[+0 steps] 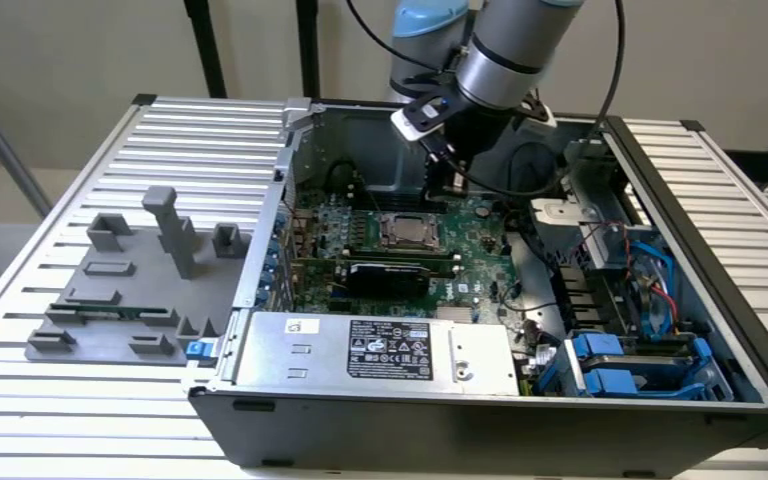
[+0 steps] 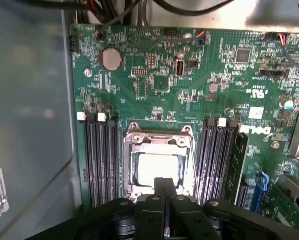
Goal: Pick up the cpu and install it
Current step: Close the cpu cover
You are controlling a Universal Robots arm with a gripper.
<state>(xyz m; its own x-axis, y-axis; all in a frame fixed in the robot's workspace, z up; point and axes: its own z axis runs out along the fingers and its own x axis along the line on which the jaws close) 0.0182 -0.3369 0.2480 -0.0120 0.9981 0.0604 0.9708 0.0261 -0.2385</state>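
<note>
Fixture blocks: laid outside the case, well apart from the socket frame on the exterior view's left; judged a staging place for parts.
Memory slots: ranged just beside the socket frame, on both flanks.
Cpu: seen lying flat within the socket frame, ringed by its metal rim; judged seated, its top left uncovered.
Gripper: held above one edge of the socket frame, apart from the chip; jaws drawn together, nothing gripped, consistent with the chip lying in its seat.
Drive bays: placed well apart from the socket frame, on the exterior view's right.
</note>
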